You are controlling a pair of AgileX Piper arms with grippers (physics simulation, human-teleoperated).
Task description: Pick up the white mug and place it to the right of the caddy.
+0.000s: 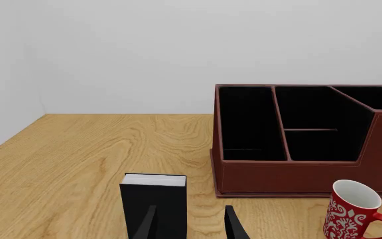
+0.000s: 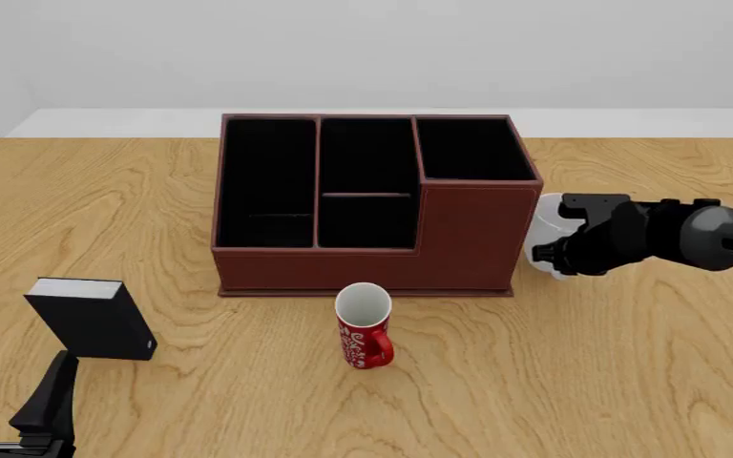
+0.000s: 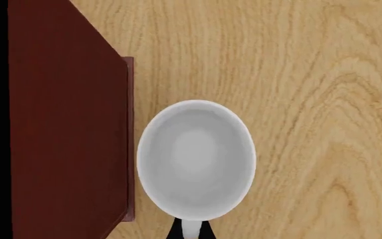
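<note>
The white mug (image 2: 544, 232) is upright just to the right of the caddy (image 2: 469, 239), close to its right wall. In the right wrist view I look down into the mug (image 3: 196, 159) beside the caddy's wall (image 3: 65, 124). My right gripper (image 2: 557, 250) reaches it from the right, and its fingers (image 3: 191, 230) are closed narrowly on a white part at the mug's edge, likely the handle. I cannot tell whether the mug rests on the table. My left gripper (image 2: 12, 393) is open and empty at the near left, also seen in the left wrist view (image 1: 189, 226).
A red mug with a white swirly pattern stands in front of the caddy, also in the left wrist view (image 1: 353, 209). A small black box with a white top (image 2: 87, 320) stands at the near left, just beyond my left gripper (image 1: 154, 199).
</note>
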